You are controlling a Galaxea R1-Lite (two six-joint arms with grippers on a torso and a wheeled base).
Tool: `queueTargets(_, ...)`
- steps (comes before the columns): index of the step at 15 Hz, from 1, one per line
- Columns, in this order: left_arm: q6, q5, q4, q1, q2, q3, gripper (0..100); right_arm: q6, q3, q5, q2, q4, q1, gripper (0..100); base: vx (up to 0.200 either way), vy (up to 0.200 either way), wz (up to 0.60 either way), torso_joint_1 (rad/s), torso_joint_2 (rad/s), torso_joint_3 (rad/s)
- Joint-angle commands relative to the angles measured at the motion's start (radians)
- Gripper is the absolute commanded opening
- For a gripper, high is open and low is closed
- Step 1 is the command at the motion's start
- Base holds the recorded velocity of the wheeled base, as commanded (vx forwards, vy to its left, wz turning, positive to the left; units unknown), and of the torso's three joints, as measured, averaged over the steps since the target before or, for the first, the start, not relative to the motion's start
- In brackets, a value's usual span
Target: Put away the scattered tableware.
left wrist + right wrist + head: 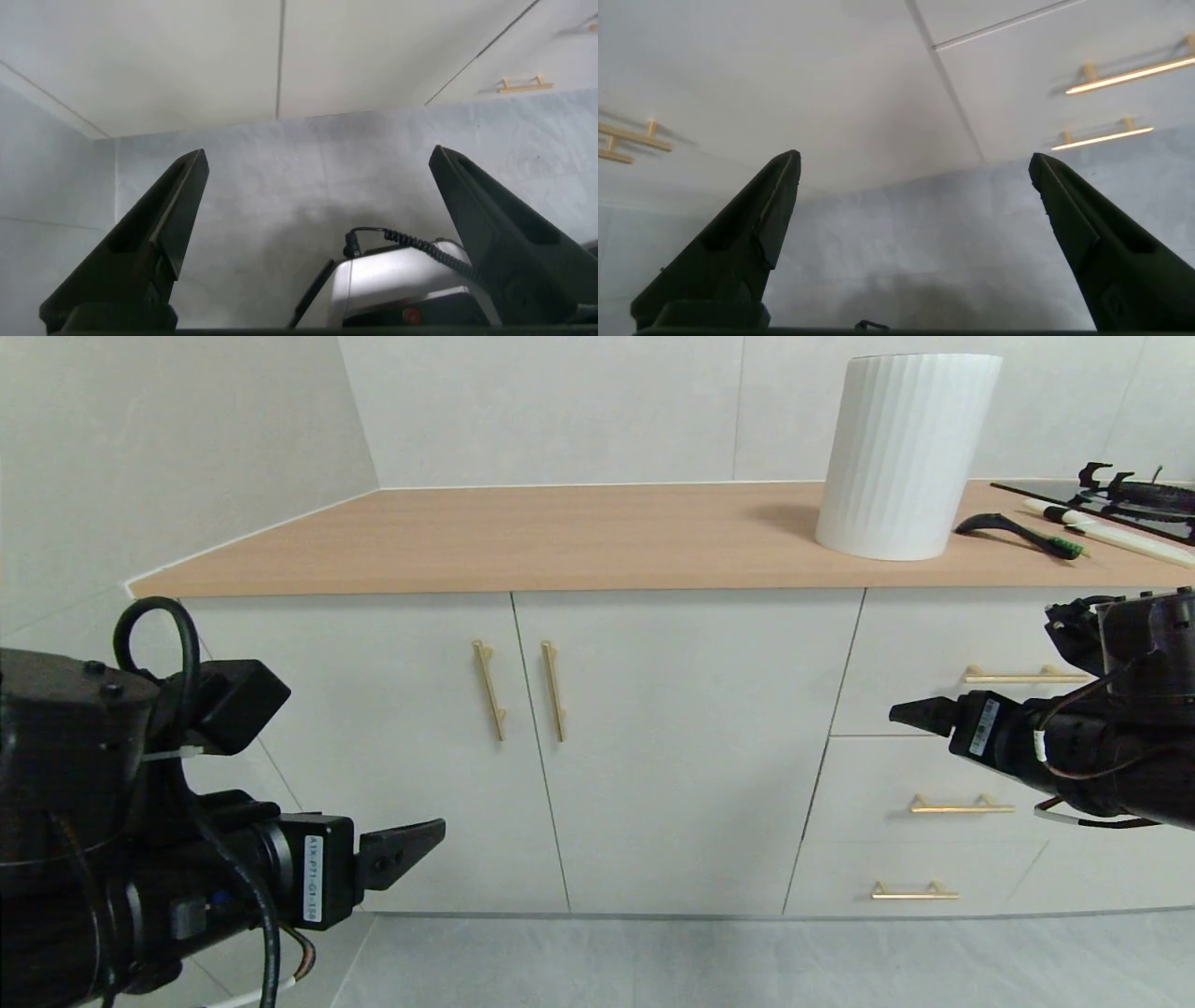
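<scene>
left claw [318, 152] low, agape; right claw [913, 157] higher, agape

The hob [1144, 495] and white utensil [1120, 534] run off the edge

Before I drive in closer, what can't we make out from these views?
- Head view: the inside of the white ribbed container is hidden by its own tall wall.
- Head view: the black utensil is too small to tell what type it is.
- Head view: the white stick-like piece and the stove are cut off by the right edge.
- All views: the shut cabinet doors and drawers hide their contents.
</scene>
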Motion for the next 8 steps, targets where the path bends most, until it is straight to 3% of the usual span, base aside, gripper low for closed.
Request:
queueTargets(1,-0.001,0.001,0.000,0.000,-0.002,-0.001,100,0.000,0.001,0.000,0.002,0.000,0.000,100,0.000,-0.200,0.00,0.002,0.01,0.002)
queueTargets(8,-0.001,0.001,0.000,0.000,-0.002,-0.001,100,0.000,0.001,0.000,-0.001,0.000,0.000,100,0.000,-0.200,0.00,0.002,0.00,0.005)
